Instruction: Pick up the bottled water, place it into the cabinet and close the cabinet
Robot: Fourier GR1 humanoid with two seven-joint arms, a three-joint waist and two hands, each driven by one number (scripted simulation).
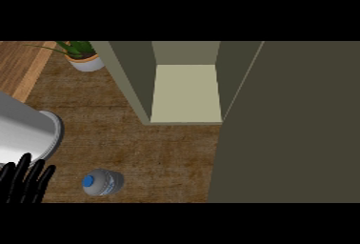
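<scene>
The bottled water (102,182) stands upright on the wooden counter at the lower left, seen from above, with a blue cap and a clear body. My left hand (25,180) shows at the lower left edge, fingers straight and pointing up, a short way left of the bottle and not touching it. The cabinet (186,93) stands open at the top centre, its pale shelf bare. Its open door (288,124) fills the right side as a large dark olive panel. My right hand is not visible.
A potted plant (83,56) in a white pot sits at the top left by the cabinet's left wall. A large grey cylindrical object (25,131) lies at the left edge. Bare wooden counter (162,152) spans the space between bottle and cabinet.
</scene>
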